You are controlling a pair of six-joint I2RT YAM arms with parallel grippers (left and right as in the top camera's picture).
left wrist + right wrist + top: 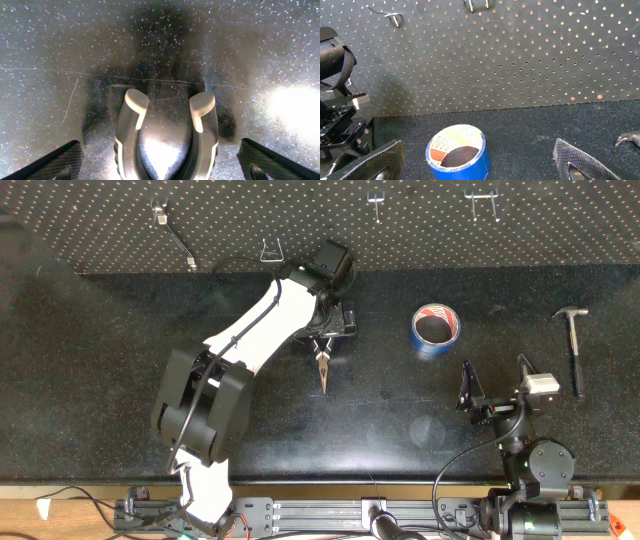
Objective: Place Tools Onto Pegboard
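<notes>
Black mat (120, 330) bearing pliers (323, 370), flat, in front of pegboard (420, 220). Left gripper (160, 150) spread wide astride its 2 handles (fingers (55, 160) clear of both). Right gripper (495, 383) likewise apart, near blue tape roll (436, 328).

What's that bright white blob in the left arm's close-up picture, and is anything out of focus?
Left wrist view: the blob is glare on the speckled black mat; the dark-handled pliers sit close, soft-edged and shiny, ringed by dark shadow. Right wrist view: evenly lit and sharp, the blue tape roll crisp. Top view: a faint sheen on the mat, no strong glare.
</notes>
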